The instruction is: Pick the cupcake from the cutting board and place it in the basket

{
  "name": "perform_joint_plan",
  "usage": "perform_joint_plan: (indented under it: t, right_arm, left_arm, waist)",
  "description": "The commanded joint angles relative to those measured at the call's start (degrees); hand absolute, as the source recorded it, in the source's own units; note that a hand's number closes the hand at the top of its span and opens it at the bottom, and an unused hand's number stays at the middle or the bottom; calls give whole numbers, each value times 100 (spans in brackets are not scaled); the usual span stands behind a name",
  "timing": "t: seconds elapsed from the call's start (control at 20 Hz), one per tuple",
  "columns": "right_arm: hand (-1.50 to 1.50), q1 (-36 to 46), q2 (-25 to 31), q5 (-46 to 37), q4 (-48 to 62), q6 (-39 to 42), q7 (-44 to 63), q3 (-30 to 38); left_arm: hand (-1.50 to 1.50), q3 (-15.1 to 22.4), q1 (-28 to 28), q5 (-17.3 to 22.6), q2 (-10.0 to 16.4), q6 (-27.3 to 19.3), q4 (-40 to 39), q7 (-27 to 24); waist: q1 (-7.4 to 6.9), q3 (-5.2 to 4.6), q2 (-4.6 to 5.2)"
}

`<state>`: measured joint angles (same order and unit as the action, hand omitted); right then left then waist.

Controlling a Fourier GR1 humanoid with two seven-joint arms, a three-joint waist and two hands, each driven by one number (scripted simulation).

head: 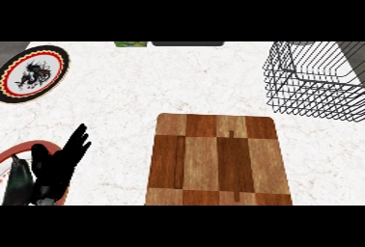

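A wooden checkered cutting board (217, 164) lies on the white marble counter at the lower middle, with nothing on its top. A dark wire basket (308, 94) stands at the upper right, and nothing shows inside it. No cupcake appears anywhere in this view. My left hand (61, 161) rests at the lower left, fingers straight and pointing up, open and holding nothing, well left of the board. My right hand is out of view.
A round plate (32, 73) with a red rim and a dark dragon figure lies at the upper left. Under my left hand sits an orange-rimmed plate (18, 150) holding a dark elongated vegetable (18, 181). A green item (130, 44) and a dark slab (188, 43) touch the top edge.
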<state>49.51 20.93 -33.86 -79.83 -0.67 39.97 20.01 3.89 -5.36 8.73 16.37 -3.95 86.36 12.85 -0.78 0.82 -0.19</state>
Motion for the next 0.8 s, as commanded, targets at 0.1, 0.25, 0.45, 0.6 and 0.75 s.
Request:
perform_joint_plan:
  t: [0.1,0.25,0.45,0.6,0.75]
  right_arm:
    - [150,-179,50,367,911,-385,-931,419]
    - [150,-228,-13,343,1217,-651,-1392,398]
    - [150,-527,763,-311,1513,-665,-1048,463]
    - [150,-670,765,-392,1836,-466,-1532,159]
    - [-150,-888,930,-425,1894,-368,-1918,81]
  left_arm:
    - [0,220,-452,-121,-113,-32,-116,384]
    - [0,180,-336,-116,-91,67,-283,338]
    - [0,89,-443,-71,-68,152,-335,58]
    - [0,88,-361,-132,-97,103,-443,132]
    - [0,91,-327,-178,-220,-57,-417,225]
  waist:
    - [-46,-75,57]
    - [-44,-77,63]
    - [16,-85,63]
    - [1,-81,69]
    - [36,-79,53]
